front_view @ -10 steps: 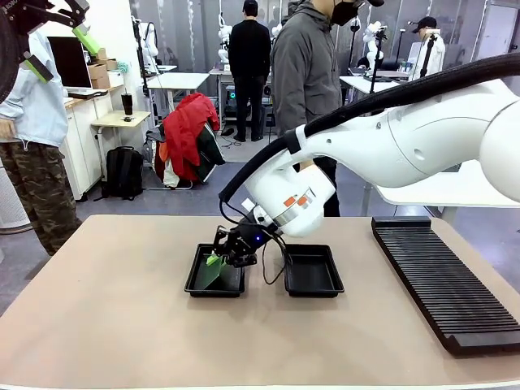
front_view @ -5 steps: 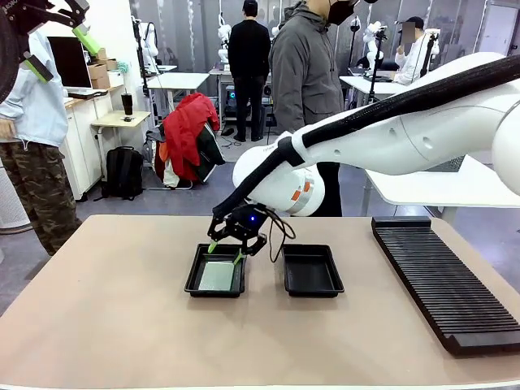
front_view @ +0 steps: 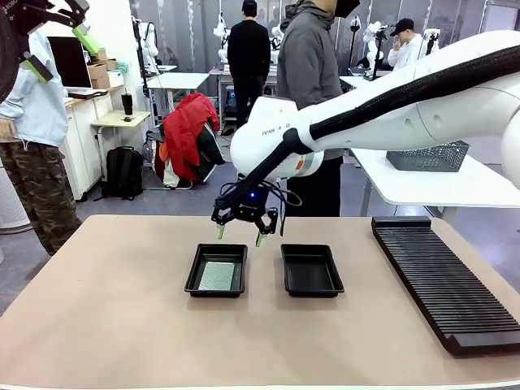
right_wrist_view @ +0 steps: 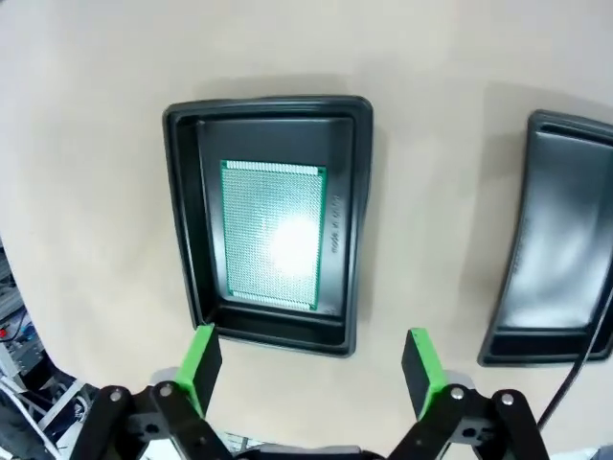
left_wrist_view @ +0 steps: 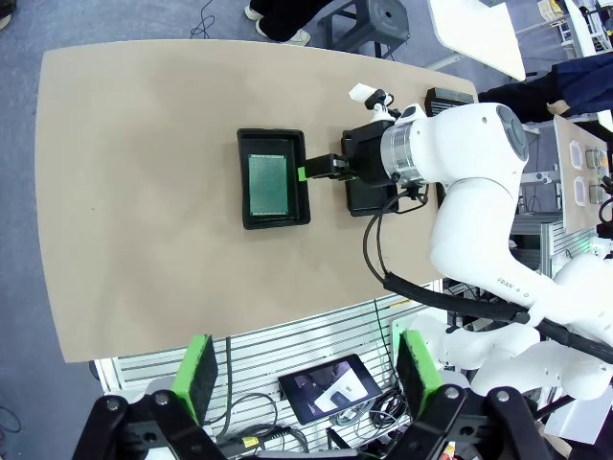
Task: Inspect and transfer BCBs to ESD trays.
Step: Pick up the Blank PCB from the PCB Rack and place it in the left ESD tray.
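**Front view.** The right gripper (front_view: 240, 236) hangs above the beige bench (front_view: 106, 309), jaws spread wide and holding nothing. Directly below its fingertips sits a shallow black plastic tray with a flared rim (front_view: 193, 275). It contains one thin green rectangular grid-textured board (front_view: 217, 276), lying flat on the tray floor. A second, identical black tray (front_view: 313, 247) stands empty just beside the first, toward the gripper's right. A long black ribbed rack (front_view: 443, 276) lies well apart, farther to that side.

**Left wrist view.** The left gripper (left_wrist_view: 306, 374) is raised high over the bench, with its green pads wide apart and nothing between them. The loaded tray is far beneath it.

**Right wrist view.** Seen between the right gripper's open pads, the board occupies the middle of its tray. A band of bare floor runs along each side.

**Handling (judgement).** The board is probably light, stiff and easily scratched or cracked. It offers no raised feature to grip. The best hold is likely across its two long edges, where the bare floor leaves room for the fingers. The gridded face should be avoided.
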`<state>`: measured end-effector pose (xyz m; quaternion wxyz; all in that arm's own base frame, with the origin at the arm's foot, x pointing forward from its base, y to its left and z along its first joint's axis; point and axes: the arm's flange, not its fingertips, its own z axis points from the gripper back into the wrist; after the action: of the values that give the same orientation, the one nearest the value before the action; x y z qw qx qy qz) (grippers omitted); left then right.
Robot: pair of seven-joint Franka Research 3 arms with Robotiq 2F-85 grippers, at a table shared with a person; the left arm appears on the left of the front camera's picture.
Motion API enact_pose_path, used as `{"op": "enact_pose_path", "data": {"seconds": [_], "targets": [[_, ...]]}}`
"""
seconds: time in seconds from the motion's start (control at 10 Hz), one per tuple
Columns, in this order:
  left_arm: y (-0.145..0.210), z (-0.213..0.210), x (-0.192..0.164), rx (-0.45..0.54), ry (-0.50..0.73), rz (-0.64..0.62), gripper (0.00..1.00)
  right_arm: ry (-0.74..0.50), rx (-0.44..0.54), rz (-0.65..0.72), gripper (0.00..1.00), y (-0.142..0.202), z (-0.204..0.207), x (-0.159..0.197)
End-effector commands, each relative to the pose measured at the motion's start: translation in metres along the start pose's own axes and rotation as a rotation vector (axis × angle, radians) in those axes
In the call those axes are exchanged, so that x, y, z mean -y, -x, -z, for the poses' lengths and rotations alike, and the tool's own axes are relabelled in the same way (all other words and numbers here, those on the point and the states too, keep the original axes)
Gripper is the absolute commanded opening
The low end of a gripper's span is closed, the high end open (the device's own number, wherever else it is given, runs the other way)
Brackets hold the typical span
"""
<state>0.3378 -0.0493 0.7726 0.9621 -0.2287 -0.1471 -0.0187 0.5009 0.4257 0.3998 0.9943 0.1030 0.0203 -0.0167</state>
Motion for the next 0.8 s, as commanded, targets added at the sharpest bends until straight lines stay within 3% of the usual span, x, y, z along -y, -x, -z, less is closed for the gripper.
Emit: {"op": "enact_pose_path", "data": {"seconds": [0.0, 0.7], "targets": [[-0.0002, 0.0011, -0.0016, 0.005, 0.008, 0.002, 1.00, 0.086, -0.009, 0.013, 1.00, -0.0036, -0.0028, -0.0115], [-0.0002, 0.0011, -0.0016, 0.005, 0.008, 0.002, 1.00, 0.059, -0.020, -0.004, 1.00, 0.0006, -0.0057, -0.0035]]}}
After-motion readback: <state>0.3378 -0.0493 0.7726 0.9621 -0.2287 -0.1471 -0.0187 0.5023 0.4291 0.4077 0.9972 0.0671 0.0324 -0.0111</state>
